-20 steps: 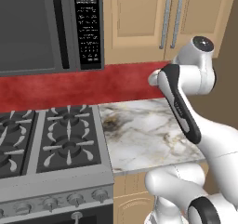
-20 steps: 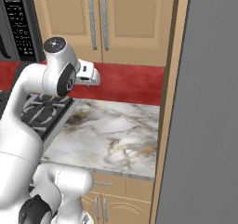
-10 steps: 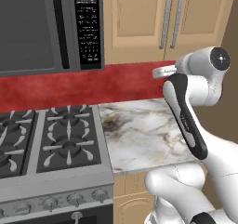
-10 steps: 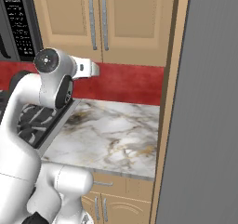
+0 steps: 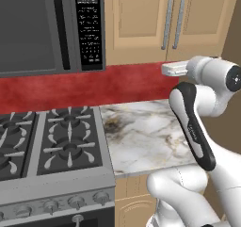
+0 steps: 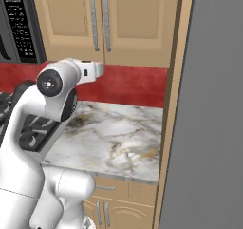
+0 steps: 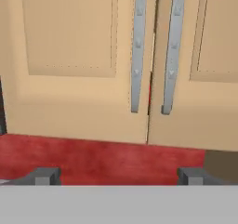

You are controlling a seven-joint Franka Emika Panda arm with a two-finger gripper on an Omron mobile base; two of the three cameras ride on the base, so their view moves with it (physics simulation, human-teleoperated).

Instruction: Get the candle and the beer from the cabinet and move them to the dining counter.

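Note:
The cabinet (image 5: 141, 23) hangs on the wall above the red backsplash with both panelled doors shut, also seen as the cabinet (image 6: 133, 19). In the hand view its two silver bar handles (image 7: 137, 46) stand side by side straight ahead, just above my gripper (image 7: 120, 176). The gripper is open, its fingertips (image 7: 44, 176) wide apart with nothing between them. My hand (image 5: 176, 69) is level with the cabinet's lower edge and a little way off the doors. The candle and the beer are hidden. The dining counter is out of view.
A black microwave (image 5: 42, 28) hangs left of the cabinet, over a gas stove (image 5: 47, 146). A short marble countertop (image 5: 141, 132) lies below my hand. A tall grey panel (image 6: 213, 104) with a tan side wall closes off the right. Low base cabinets (image 6: 118, 204) sit under the countertop.
My hand has risen a little and swung right, closer to the cabinet's lower edge. The gripper stays open. The cabinet doors have not moved.

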